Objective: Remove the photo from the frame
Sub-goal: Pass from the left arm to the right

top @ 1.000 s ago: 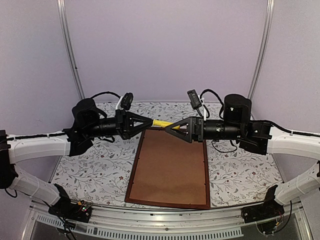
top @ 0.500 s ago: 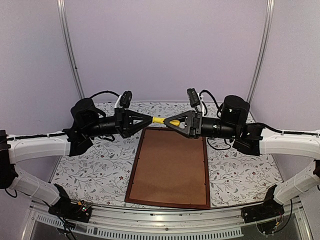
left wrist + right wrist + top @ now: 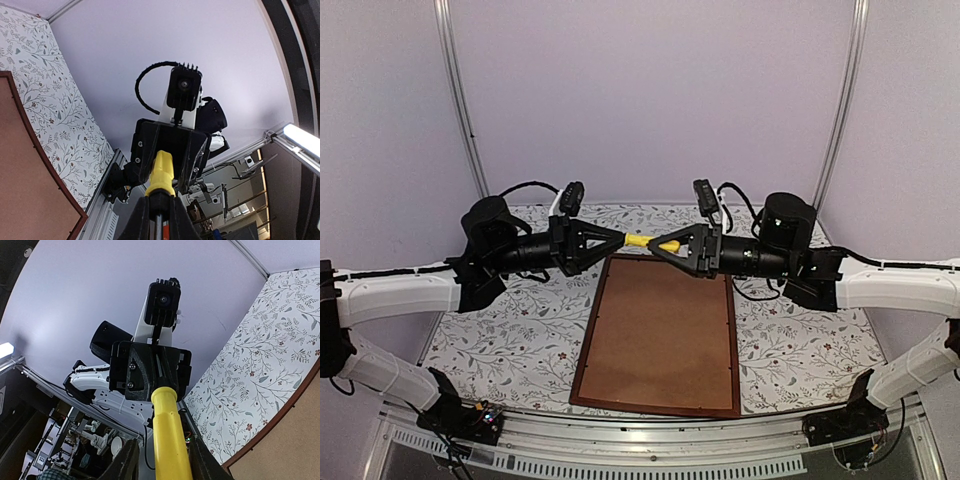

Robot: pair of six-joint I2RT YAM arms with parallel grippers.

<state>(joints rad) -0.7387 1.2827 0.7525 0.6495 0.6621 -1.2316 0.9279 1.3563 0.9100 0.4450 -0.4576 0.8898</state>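
Key relation: the frame point(image 3: 655, 408) lies below and on the near side of both tools. They meet tip to tip above its far short edge.
Long axis: it runs from the near edge of the surface point(image 3: 500, 340) toward the far edge, slightly right of centre and tilted a little.
Nearer arm: neither by much. The right tool point(image 3: 653, 247) hangs over the far short edge, and the left tool point(image 3: 623, 240) is just off the far-left corner of the frame.
Left tool: its fingers are drawn together on one end of a yellow bar point(image 3: 638, 240), pinching it.
Right tool: its fingers flank the same bar on both sides. I cannot tell whether they press on it.
Height: both tools are clear of the frame and touch nothing on the surface.
Frame look: thin dark reddish-brown wood, flat on the surface, back side up.
Backing board point(image 3: 660, 335): plain brown, it fills the opening and sits inside the rim.
Photo: not visible. It is most likely face down under the board, so it is not yet out.
Coming move, as a judgement: a tool must come down and toward the near edge to reach the board's rim.
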